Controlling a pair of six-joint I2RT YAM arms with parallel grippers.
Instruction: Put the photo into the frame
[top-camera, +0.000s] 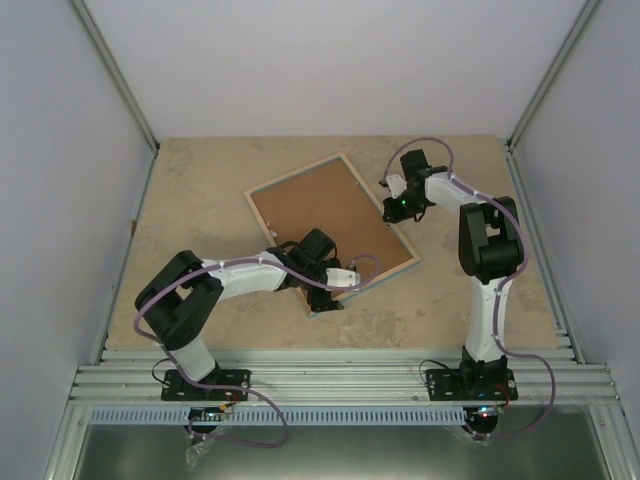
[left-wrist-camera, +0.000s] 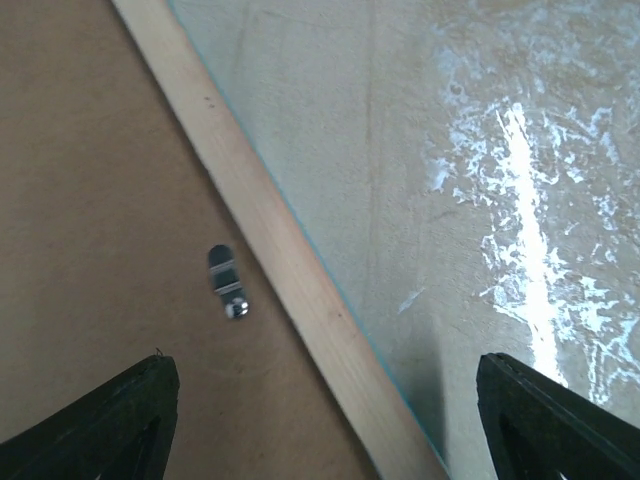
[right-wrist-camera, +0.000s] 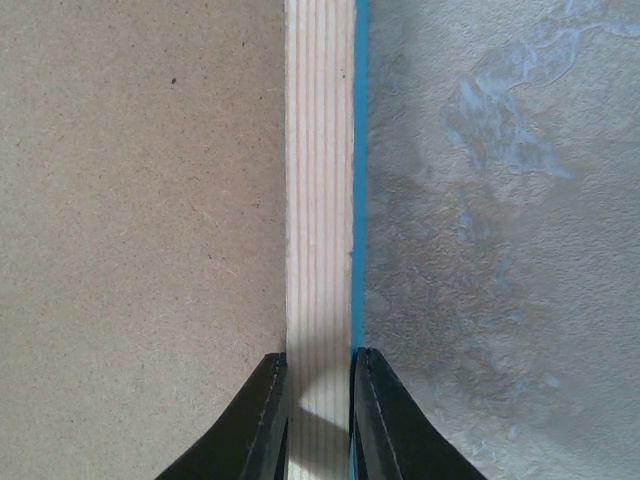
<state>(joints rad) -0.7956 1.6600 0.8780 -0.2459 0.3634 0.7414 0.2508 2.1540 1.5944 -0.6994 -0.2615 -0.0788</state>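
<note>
Right wrist: frame (right-wrist-camera: 320, 200) edge (between jaws)

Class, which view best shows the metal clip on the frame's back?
Left wrist view: the clip sits close and sharp on the brown board. Top view cannot resolve it; the right wrist view lacks it.

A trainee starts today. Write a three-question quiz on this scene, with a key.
1. True or false: the frame lies blue front up.
2. The right gripper is closed on: A the frame's edge; B a loose photo; C a cable.
3. Fill in: the left gripper has its jaws ___.
Key: 1 false; 2 A; 3 open.
</note>
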